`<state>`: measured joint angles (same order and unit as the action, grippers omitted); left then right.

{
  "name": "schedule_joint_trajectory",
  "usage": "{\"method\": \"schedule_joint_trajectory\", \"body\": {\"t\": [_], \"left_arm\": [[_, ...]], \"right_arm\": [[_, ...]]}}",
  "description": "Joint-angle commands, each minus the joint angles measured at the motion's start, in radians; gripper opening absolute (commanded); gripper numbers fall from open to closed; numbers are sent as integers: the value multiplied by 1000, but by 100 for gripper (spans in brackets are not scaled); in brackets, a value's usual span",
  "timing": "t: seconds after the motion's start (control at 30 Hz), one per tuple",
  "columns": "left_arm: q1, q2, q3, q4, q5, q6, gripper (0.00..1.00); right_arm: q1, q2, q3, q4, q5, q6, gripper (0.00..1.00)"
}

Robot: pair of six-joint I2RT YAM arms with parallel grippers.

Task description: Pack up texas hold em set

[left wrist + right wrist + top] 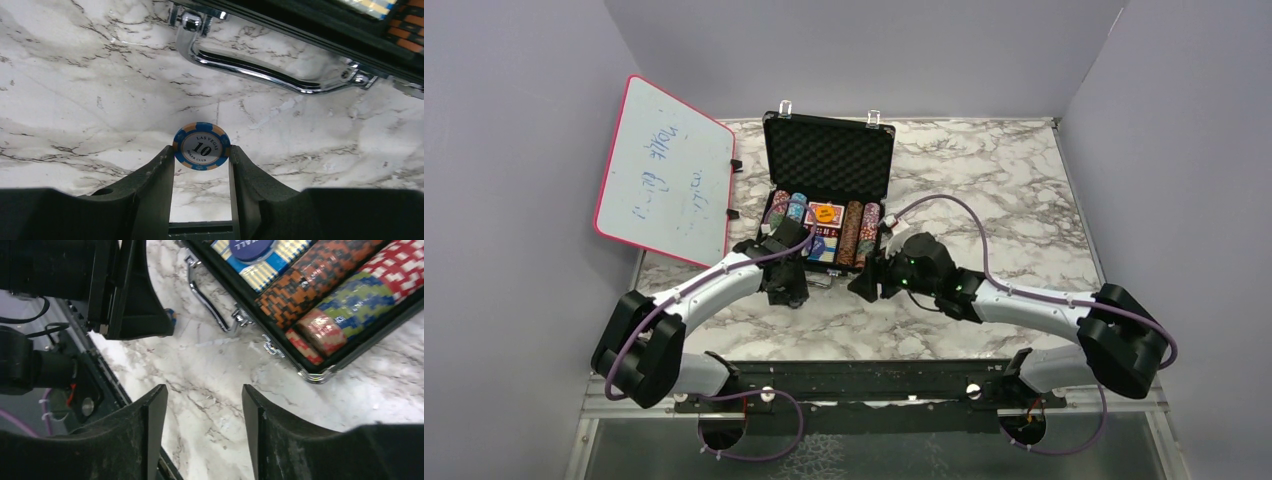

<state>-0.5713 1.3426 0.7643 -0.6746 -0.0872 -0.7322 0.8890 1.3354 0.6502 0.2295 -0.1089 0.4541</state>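
The black briefcase (773, 150) lies open at the table's middle, foam-lined lid up. Rows of striped poker chips (861, 232) fill its tray, with an orange button (825, 212) and a card deck between them. In front of the case, my left gripper (202, 154) is shut on a blue chip (202, 146) marked 10, held face up above the marble near the chrome handle (260, 75). My right gripper (202, 400) hangs open over bare marble, nothing between its fingers, close beside the left gripper (135, 300). The right wrist view shows chip rows (320, 275) and a blue button (250, 247).
A pink-framed whiteboard (669, 170) leans against the left wall beside the case. Grey walls enclose the table on three sides. The black mounting rail (864, 380) runs along the near edge. The two arms nearly meet in front of the case.
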Motion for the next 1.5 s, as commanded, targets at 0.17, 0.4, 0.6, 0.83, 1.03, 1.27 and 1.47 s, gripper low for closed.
{"method": "schedule_joint_trajectory", "body": {"t": [0.17, 0.4, 0.6, 0.83, 1.03, 1.27, 1.47], "left_arm": [[-3, -77, 74, 67, 129, -139, 42], [-3, -89, 95, 170, 191, -263, 42], [-2, -83, 120, 232, 231, -357, 42], [-3, -53, 118, 306, 283, -410, 42], [-3, -45, 111, 336, 305, -426, 42], [-2, -55, 95, 343, 308, -439, 42], [-3, -57, 78, 360, 325, -455, 43]], "right_arm": [[46, 69, -40, 201, -102, 84, 70], [56, 130, -30, 295, -91, 168, 70], [57, 168, -12, 293, 15, 257, 70], [56, 152, 13, 307, 168, 297, 67], [57, 168, 44, 278, 282, 357, 57], [57, 187, 48, 275, 325, 385, 41], [57, 189, 50, 305, 351, 360, 25]]}}
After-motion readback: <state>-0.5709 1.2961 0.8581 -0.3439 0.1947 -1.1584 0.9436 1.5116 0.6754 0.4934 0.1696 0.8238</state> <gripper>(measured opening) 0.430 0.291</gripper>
